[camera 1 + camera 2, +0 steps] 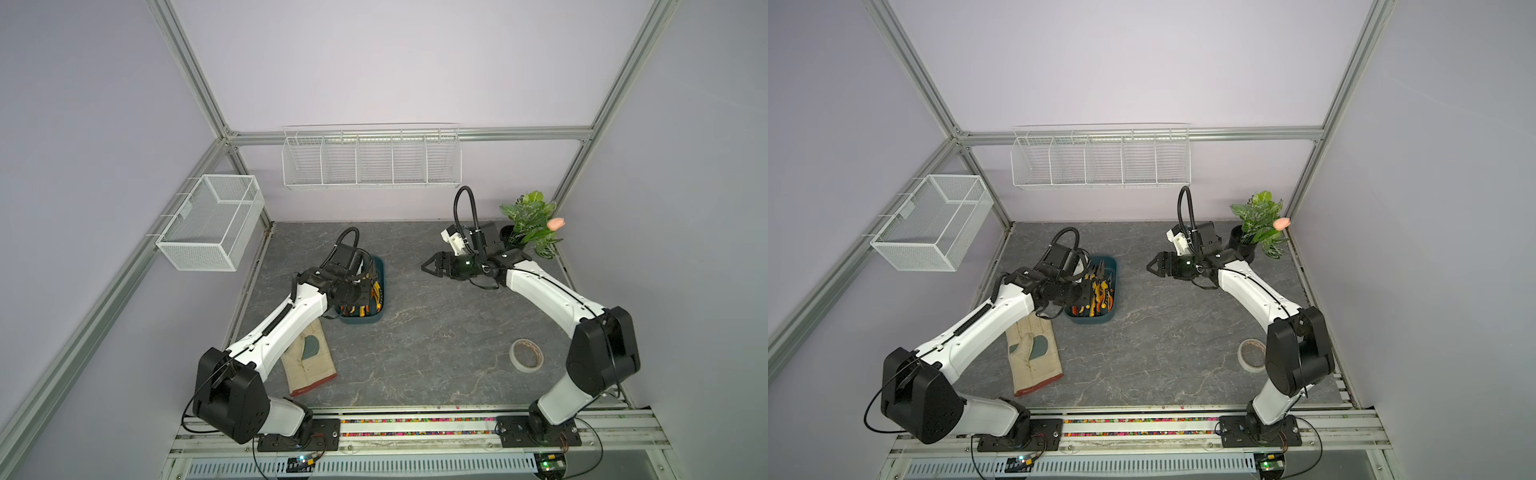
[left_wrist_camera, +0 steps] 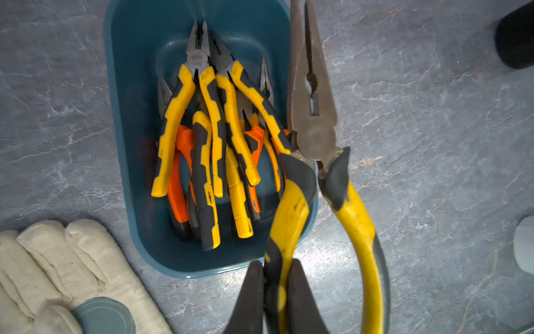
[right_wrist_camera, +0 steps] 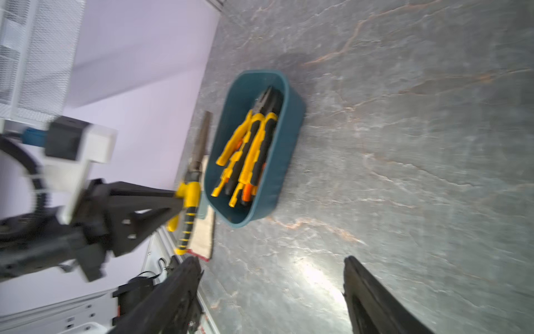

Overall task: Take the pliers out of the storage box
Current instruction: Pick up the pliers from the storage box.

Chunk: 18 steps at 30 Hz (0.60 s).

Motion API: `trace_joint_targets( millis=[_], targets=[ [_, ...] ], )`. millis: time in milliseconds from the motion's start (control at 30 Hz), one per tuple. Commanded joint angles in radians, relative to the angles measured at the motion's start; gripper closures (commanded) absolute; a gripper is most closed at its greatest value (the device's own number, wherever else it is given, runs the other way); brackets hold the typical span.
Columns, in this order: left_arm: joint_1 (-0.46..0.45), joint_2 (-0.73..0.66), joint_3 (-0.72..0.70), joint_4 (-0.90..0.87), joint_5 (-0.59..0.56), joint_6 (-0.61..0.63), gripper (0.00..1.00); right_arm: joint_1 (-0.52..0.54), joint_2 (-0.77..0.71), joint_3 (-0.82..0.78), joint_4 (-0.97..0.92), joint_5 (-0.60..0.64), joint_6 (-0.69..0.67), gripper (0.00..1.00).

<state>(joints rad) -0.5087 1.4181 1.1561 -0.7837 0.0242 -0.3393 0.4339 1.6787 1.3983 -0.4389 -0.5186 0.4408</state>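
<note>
The left gripper (image 2: 277, 289) clamps one yellow handle of a long-nose pliers (image 2: 313, 136), holding the tool along the long rim of the teal storage box (image 2: 127, 86). The other pliers (image 2: 208, 138), yellow- and orange-handled, lie heaped inside the box. Well apart from the box, the right gripper (image 1: 429, 265) hangs with jaws spread wide, empty.

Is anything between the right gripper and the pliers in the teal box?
Nothing visible. Only bare table lies between the open right gripper and the storage box; the left gripper holds long-nose pliers at its far side.
</note>
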Motion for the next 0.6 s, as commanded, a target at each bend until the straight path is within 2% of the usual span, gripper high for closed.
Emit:
trace_joint_targets(
  millis=[0,67,233,367,500,567],
  targets=[
    [-0.029,-0.031,-0.029,0.07,-0.038,-0.021,1.0,0.066,0.06,0.174,-0.246,0.157,-0.033,0.19],
    [-0.051,-0.046,-0.053,0.093,-0.07,-0.028,1.0,0.093,0.115,0.282,-0.363,0.235,-0.027,0.18],
    [-0.09,-0.082,-0.091,0.139,-0.105,-0.039,1.0,0.123,0.208,0.408,-0.404,0.22,0.081,0.2],
    [-0.127,-0.098,-0.09,0.133,-0.171,-0.025,1.0,0.159,0.325,0.581,-0.542,0.309,0.135,0.19],
    [-0.216,-0.115,-0.095,0.142,-0.32,0.005,1.0,0.207,0.479,0.83,-0.732,0.394,0.193,0.17],
    [-0.254,-0.113,-0.101,0.154,-0.38,0.014,1.0,0.225,0.525,0.915,-0.771,0.383,0.21,0.17]
  ],
)
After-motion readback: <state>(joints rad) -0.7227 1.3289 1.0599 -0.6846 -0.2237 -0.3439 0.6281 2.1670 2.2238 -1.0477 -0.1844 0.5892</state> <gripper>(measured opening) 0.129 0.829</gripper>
